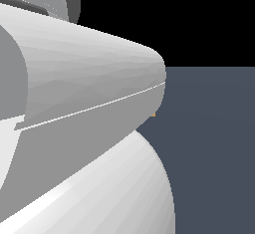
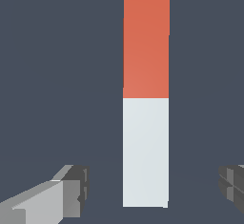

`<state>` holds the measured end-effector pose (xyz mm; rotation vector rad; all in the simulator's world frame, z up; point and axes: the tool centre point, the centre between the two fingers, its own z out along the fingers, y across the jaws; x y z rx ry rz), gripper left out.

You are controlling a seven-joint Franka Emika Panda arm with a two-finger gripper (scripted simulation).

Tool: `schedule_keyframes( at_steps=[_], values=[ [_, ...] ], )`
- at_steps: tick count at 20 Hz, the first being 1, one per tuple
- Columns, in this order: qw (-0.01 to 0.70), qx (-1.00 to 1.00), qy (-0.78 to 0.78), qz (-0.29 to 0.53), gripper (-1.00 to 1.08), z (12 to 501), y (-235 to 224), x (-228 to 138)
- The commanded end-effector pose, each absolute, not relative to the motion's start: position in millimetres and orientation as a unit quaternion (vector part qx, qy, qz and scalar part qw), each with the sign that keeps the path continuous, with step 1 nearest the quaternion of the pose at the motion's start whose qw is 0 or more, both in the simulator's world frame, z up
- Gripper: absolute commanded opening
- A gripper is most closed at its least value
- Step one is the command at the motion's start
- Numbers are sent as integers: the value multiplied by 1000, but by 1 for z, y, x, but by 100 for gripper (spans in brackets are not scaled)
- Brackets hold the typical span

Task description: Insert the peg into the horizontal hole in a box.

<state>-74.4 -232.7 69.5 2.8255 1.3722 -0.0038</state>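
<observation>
The peg (image 2: 146, 98) lies flat on the dark grey floor in the wrist view, one half red-orange, the other half pale grey-white. My gripper (image 2: 152, 187) is open and hovers above it, with one finger (image 2: 71, 189) on each side of the pale end, apart from it. The exterior view is almost filled by the arm's white links (image 1: 74, 128). Only a tiny tan speck (image 1: 153, 113) shows at the arm's edge there; it may be the box. The hole is out of view.
The dark grey floor (image 1: 214, 148) shows at the exterior view's right, with black background above it. The arm's body hides the rest of the scene in that view.
</observation>
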Motion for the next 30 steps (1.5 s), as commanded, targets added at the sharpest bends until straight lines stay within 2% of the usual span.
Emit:
schedule_keyframes(
  at_steps=[1,8,22,23,30],
  values=[
    [0,902,433,0,100,68,-234,-76],
    [0,901,434,-1,100,63,-234,-76],
    [0,901,435,0,100,18,-233,-76],
    [0,901,435,0,-100,18,-233,-76],
    [0,901,435,0,-100,18,-233,-76]
  ],
)
